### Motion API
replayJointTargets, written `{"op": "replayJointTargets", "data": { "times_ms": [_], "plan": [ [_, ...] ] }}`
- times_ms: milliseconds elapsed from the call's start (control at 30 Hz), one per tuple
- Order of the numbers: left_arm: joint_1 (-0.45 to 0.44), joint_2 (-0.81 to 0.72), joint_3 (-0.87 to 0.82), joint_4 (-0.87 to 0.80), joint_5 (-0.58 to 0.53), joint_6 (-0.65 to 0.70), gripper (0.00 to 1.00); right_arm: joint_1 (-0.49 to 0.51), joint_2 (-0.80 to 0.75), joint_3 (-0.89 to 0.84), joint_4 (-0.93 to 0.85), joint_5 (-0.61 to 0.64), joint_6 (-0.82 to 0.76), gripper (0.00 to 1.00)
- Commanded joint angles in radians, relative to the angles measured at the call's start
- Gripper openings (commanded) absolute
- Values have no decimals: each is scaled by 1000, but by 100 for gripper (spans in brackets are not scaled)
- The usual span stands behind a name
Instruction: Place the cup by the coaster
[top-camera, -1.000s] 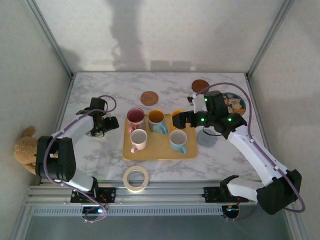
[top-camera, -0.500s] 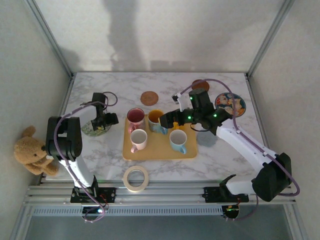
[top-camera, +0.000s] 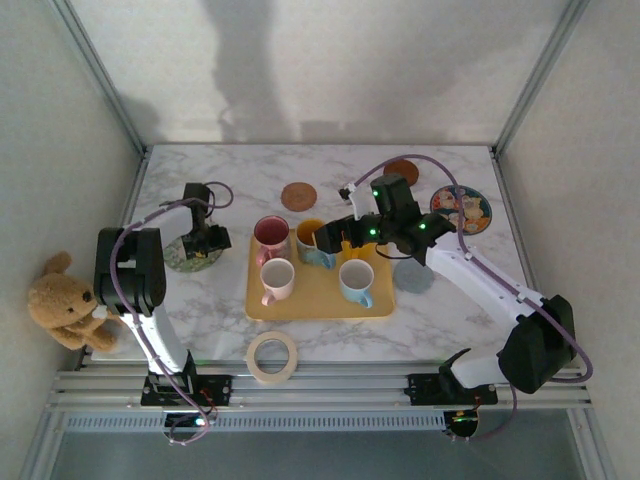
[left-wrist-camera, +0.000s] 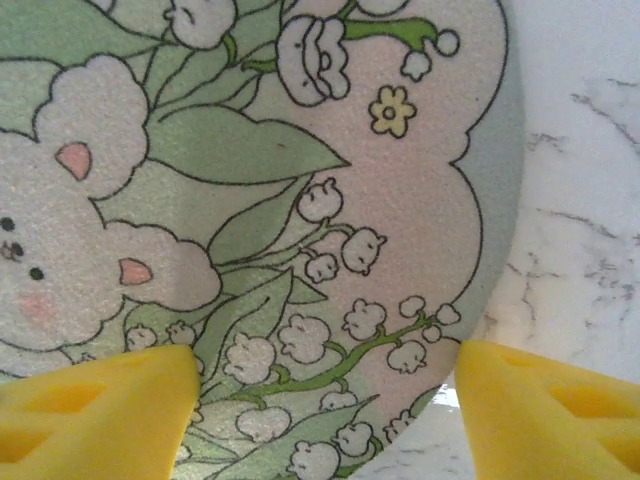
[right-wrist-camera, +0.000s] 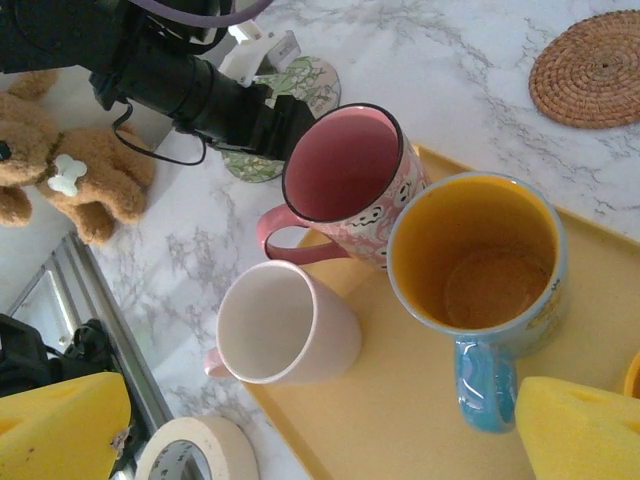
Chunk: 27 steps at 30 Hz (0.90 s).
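Note:
Several cups stand on the yellow tray: a pink patterned cup, a blue cup with an orange inside, a white cup with a pink handle and a white-and-blue cup. My right gripper hovers open above the blue and white cups, holding nothing. My left gripper is low over the green bunny coaster, jaws apart, one fingertip past its edge.
A woven coaster lies behind the tray, a second brown one further right, a blue picture coaster and a grey one beside the tray. A tape roll sits in front. A teddy bear is off the left edge.
My right gripper has moved left over the tray toward the back cups. The left arm has folded in over the green coaster and its jaws have narrowed.

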Motion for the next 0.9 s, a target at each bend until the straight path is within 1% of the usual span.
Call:
{"op": "replayJointTargets", "data": {
  "times_ms": [0, 67, 333, 433, 533, 633, 767, 833, 867],
  "plan": [
    [19, 57, -19, 74, -25, 18, 65, 12, 7, 35, 12, 23, -23, 99],
    [20, 51, -24, 82, -14, 15, 63, 12, 7, 35, 12, 24, -22, 99],
    [18, 41, -26, 94, 10, 7, 48, 18, 3, 35, 7, 40, -28, 99],
    [19, 40, -18, 91, 25, 10, 45, 18, -1, 32, 2, 47, -30, 99],
    [20, 43, -16, 95, 33, 10, 33, 19, -12, 33, 2, 57, -33, 99],
    [19, 54, -13, 98, 41, 10, 29, 20, -28, 23, 6, 76, -31, 99],
    [20, 66, -3, 91, 44, 10, 16, 20, -47, -1, 14, 88, -28, 99],
    [19, 60, -1, 89, 43, 7, 15, 20, -55, -11, 15, 91, -27, 99],
    [19, 55, 1, 89, 43, 5, 12, 20, -57, -14, 14, 91, -31, 99]
  ]
}}
